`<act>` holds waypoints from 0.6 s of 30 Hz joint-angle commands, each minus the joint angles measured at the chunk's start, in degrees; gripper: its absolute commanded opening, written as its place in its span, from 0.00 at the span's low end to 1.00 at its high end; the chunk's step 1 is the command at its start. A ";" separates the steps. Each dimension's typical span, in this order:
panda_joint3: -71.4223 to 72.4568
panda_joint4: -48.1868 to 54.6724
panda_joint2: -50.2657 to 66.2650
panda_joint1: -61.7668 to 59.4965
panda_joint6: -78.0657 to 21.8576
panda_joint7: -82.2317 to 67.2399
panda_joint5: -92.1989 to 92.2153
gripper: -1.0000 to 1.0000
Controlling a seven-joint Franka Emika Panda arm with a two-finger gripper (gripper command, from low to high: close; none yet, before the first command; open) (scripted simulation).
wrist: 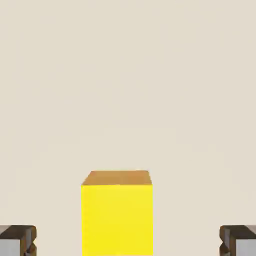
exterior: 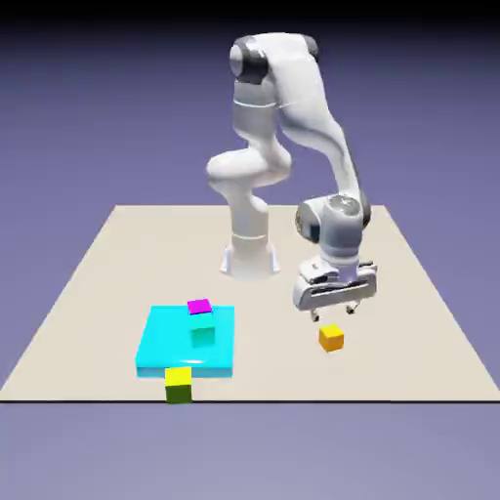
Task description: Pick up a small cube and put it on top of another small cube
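- On the beige table (exterior: 410, 293), toward the exterior view's right, lies the small plain orange cube (exterior: 332, 338), alone on the bare surface and well apart from the other blocks.
- Just above this orange cube hangs the white arm's two-finger gripper (exterior: 333, 311), pointing down; its fingertips do not touch the cube.
- From the hand view, the same orange cube (wrist: 117, 215) shows large at the bottom middle, between the two grey fingertips (wrist: 17, 240), with a wide free gap on each side.
- The pincer is spread wide and holds nothing.
- In that view the cube's near face looks bright yellow and only its narrow top face looks orange.
- Toward the exterior view's left lies a flat cyan square slab (exterior: 161, 347) on the table.
- On this slab stands a small teal cube (exterior: 202, 333), and a small magenta cube (exterior: 199, 307) stands just behind it.
- At the slab's near edge stands a small yellow cube (exterior: 179, 377) with a dark olive-green front face.
- No brand, label or writing can be read on any cube, on the slab or on the arm.
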 commanded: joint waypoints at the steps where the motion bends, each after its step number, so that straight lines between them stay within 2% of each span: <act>1: 0.22 0.29 2.08 -0.16 1.79 -0.17 0.21 0.50; 6: 1.13 1.45 10.47 -0.82 9.02 -0.84 1.08 0.50; 7: 1.13 1.45 10.47 -0.82 9.02 -0.84 1.08 0.00; 14: -0.21 -0.27 -1.97 0.15 -1.70 0.16 -0.20 0.00; 18: -6.65 -1.97 -9.81 -7.96 -7.47 -9.68 -4.81 0.00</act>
